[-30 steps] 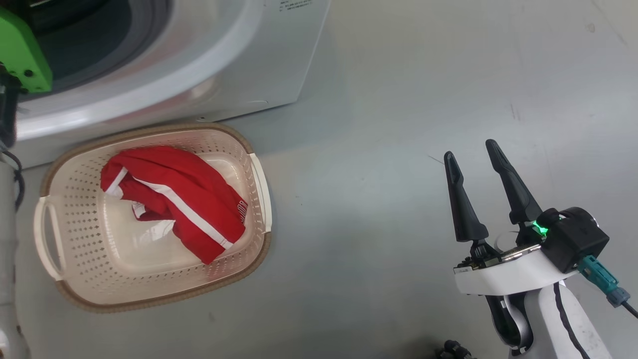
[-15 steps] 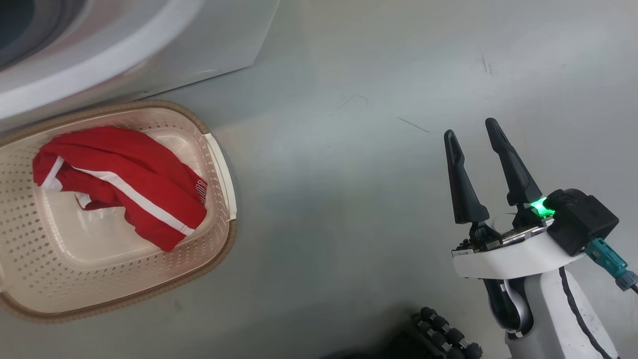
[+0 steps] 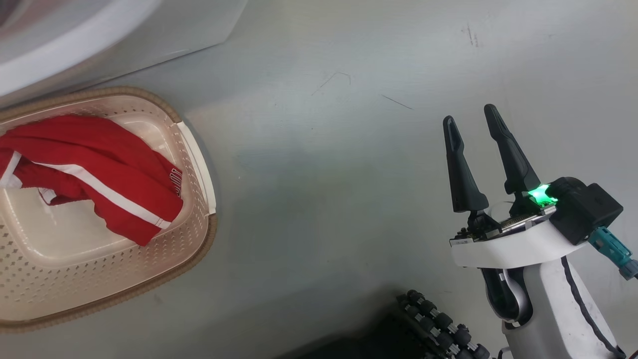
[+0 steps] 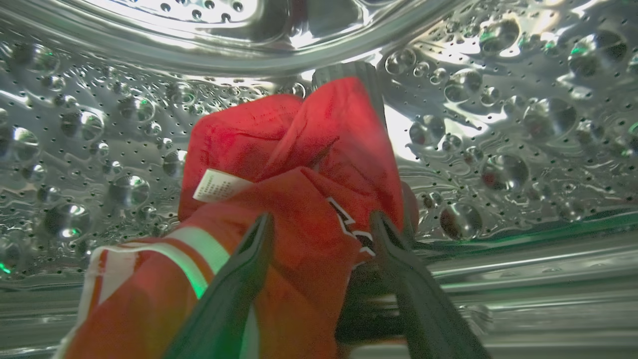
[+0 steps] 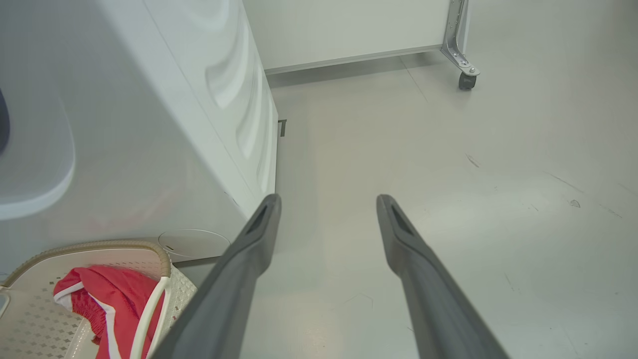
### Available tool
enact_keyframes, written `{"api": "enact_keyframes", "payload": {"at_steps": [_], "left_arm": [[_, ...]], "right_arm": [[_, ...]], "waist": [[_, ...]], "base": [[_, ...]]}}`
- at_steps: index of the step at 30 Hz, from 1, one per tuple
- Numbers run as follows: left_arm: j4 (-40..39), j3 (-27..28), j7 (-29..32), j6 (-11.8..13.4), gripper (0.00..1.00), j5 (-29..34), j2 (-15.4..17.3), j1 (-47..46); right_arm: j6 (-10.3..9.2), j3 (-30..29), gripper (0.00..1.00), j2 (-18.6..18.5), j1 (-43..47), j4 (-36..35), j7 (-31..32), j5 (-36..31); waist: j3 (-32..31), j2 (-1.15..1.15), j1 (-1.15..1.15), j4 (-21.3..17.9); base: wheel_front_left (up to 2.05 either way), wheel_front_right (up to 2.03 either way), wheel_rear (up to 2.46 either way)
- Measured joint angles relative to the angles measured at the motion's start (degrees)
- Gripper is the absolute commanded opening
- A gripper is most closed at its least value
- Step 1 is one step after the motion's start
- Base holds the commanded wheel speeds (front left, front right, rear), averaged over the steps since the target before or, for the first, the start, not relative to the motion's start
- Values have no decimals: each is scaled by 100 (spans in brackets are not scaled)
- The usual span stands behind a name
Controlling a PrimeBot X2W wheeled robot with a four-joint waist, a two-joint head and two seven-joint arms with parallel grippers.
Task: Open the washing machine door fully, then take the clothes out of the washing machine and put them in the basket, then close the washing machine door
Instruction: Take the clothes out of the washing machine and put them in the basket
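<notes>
In the left wrist view my left gripper (image 4: 321, 218) is inside the washing machine's perforated steel drum (image 4: 498, 124). It is open, with its fingers on either side of a bunched red garment with a white label and white stripe (image 4: 309, 149). Red shorts with a white side stripe (image 3: 99, 169) lie in the cream basket (image 3: 209, 234) on the floor in front of the white washing machine (image 3: 149, 30). My right gripper (image 3: 469, 113) hangs open over bare floor, well to the right of the basket. The right wrist view shows its open fingers (image 5: 327, 197) beside the machine's side panel (image 5: 149, 124). The washing machine door is out of view.
Grey floor (image 3: 324, 174) stretches between the basket and my right arm. My base's black roller wheel (image 3: 438, 324) sits at the lower edge. A white panel on a metal caster leg (image 5: 466, 80) stands farther off behind the machine.
The head camera has swung, so the basket and machine have slid left and up in the picture. The green part of my left arm has left the frame. My right gripper stays open.
</notes>
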Motion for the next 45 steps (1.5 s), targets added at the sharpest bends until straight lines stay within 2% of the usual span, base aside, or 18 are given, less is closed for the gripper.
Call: {"api": "enact_keyframes", "payload": {"at_steps": [1, 3, 5, 6, 16, 31, 45], "left_arm": [[36, -5, 14, 12, 100, 38, 3, 0], [83, -22, 49, 46, 73, 99, 11, -6], [87, -51, 43, 48, 16, 138, 30, -38], [82, -67, 22, 48, 0, 171, 40, -69], [-11, -189, -378, 48, 0, 234, -54, -265], [-393, -66, -1716, 47, 0, 60, -499, -233], [-822, 109, -2900, 48, 0, -132, -744, 558]], "right_arm": [[0, 1, 100, 0, -7, 5, 0, 21], [0, 8, 100, 0, -35, 8, 0, 26], [-1, 14, 100, 1, -84, 10, 0, 32], [-1, 15, 100, 1, -101, 10, 0, 32], [-8, -126, 100, 0, -192, 13, 0, 29], [-4, -266, 100, -1, -234, 30, 0, -90], [-2, -332, 100, -9, -246, 81, 0, -192]], "waist": [[12, 0, 0, -9], [28, 0, 0, -21], [41, 0, 0, -26], [47, 0, 0, -27], [71, 0, 0, 84], [-60, 0, -1, 517], [-358, 0, -1, 776]], "base": [[0, 0, 0], [0, 0, 0], [0, 0, 0], [0, 0, 0], [0, 0, 0], [0, 0, 0], [0, 0, 0]]}}
